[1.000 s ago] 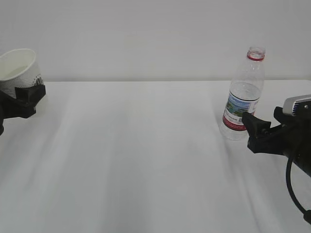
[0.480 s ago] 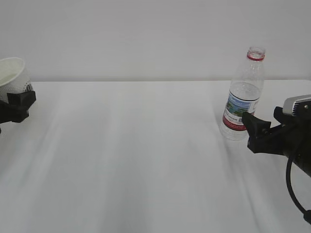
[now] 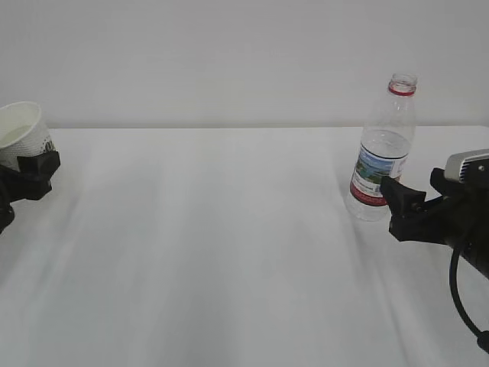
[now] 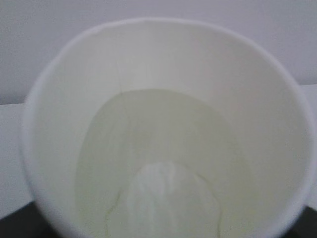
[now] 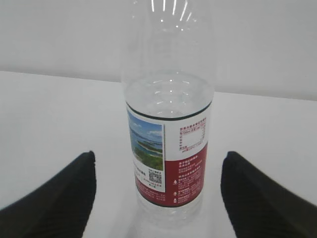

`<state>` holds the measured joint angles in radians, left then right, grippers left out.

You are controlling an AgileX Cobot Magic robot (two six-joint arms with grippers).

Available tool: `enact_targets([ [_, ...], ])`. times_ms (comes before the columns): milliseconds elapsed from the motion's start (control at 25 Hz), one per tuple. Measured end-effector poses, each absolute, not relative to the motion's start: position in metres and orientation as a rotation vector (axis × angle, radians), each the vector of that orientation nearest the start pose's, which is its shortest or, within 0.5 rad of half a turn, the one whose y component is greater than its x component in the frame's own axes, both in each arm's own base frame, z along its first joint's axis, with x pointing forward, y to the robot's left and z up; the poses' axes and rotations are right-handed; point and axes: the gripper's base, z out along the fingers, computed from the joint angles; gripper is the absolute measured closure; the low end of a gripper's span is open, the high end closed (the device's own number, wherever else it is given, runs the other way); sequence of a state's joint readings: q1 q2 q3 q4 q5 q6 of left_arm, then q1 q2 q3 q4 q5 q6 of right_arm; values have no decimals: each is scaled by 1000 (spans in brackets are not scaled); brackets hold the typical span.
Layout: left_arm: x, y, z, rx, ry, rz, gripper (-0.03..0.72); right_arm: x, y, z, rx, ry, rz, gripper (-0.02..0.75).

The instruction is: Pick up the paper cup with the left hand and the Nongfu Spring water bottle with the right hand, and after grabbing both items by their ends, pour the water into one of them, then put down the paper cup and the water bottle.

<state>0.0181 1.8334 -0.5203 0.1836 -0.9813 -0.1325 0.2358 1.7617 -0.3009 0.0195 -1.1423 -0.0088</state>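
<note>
The paper cup is at the far left, and my left gripper is shut on its lower part. In the left wrist view the cup's open mouth fills the frame, with water pooled inside and black fingers just showing at the bottom corners. The Nongfu Spring water bottle stands upright and uncapped on the table at the right, about half full. My right gripper is open just in front of it. Its black fingers stand on either side of the bottle's base without touching.
A white table runs to a plain white wall at the back. Black cable hangs from the right arm near the table's right edge.
My left gripper has carried the cup down and further left, and the cup stands more upright. The right gripper and the bottle have not moved.
</note>
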Motion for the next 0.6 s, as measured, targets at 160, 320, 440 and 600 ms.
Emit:
enact_targets([
  [160,304,-8,130,48,1812,-148,139,244,57,130,-200,1794,152,148],
  [320,311,-7,126,43,1813,-147,139,244,58,131,-207,1792,155,148],
  [440,317,-7,126,41,1804,-146,139,244,58,131,-209,1790,156,149],
  [600,325,-7,127,43,1787,-145,139,244,58,131,-209,1790,156,149],
])
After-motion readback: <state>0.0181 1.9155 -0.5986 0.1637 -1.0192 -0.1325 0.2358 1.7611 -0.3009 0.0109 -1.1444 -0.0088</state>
